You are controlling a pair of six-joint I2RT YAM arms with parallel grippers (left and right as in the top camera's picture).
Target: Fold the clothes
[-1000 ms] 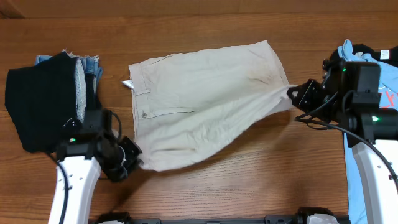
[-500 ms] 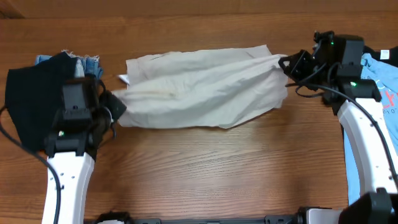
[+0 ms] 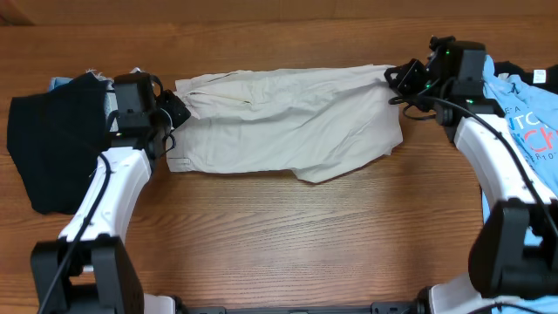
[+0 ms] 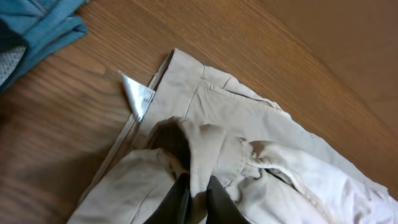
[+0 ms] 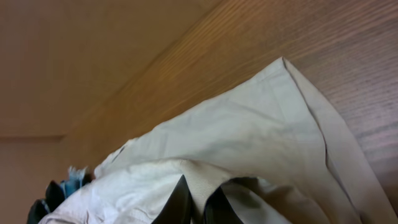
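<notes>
The beige khaki shorts [image 3: 288,122] lie folded in half lengthwise across the far middle of the table. My left gripper [image 3: 174,109] is shut on their left corner, by the waistband; the left wrist view shows its fingers [image 4: 196,196] pinching beige cloth [image 4: 205,155], next to the small white label [image 4: 140,96]. My right gripper [image 3: 394,77] is shut on the right far corner; the right wrist view shows its fingers [image 5: 199,202] pinching a fold of the shorts [image 5: 249,130]. A black garment [image 3: 57,139] over denim [image 3: 129,87] lies at the left. A light blue garment [image 3: 523,113] lies at the right.
The black and denim pile sits right beside my left arm. The light blue garment with red print lies under my right arm at the table's right edge. Bare wood [image 3: 296,235] shows in front of the shorts.
Both grippers carried the near edge of the shorts away from me and over the far edge, so the shorts went from spread open to folded in half. Both arms now reach farther back.
</notes>
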